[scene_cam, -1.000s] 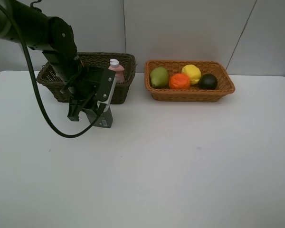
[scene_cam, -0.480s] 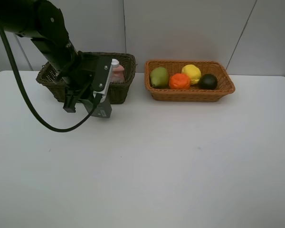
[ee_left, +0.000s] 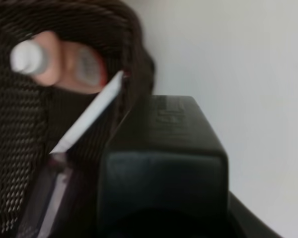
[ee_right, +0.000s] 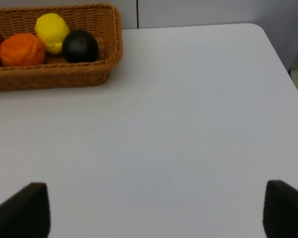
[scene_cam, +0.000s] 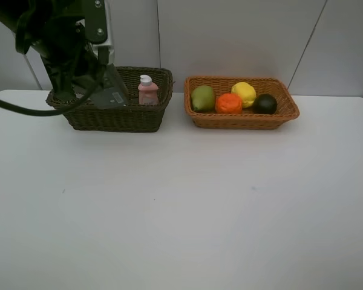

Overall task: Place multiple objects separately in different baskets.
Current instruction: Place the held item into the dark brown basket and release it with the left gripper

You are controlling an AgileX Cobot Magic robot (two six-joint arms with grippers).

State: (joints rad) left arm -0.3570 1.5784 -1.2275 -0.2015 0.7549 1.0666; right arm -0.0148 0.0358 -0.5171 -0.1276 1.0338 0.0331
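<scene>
My left gripper [scene_cam: 104, 87] hangs over the dark brown basket [scene_cam: 118, 118], shut on the dark grey box, which fills the middle of the left wrist view [ee_left: 161, 158]. Inside that basket stand the small pink white-capped bottle [scene_cam: 147, 90] [ee_left: 64, 62] and a slanting white marker [ee_left: 89, 111], with something translucent pink [ee_left: 42, 198] at the marker's lower end. The light tan basket [scene_cam: 242, 121] holds the pear [scene_cam: 202, 98], orange [scene_cam: 228, 103], lemon [scene_cam: 244, 93] and dark green round fruit [scene_cam: 265, 104]. My right gripper [ee_right: 154, 210] is open over bare table.
The white table [scene_cam: 187, 205] runs from the baskets to the front edge, and its right edge [ee_right: 280, 54] shows in the right wrist view. A grey panelled wall stands behind the baskets. The left arm's black cable loops down beside the dark basket.
My left arm has risen from the table in front of the dark basket and moved back and left over it, carrying the dark grey box. The fruit and the right gripper have not moved.
</scene>
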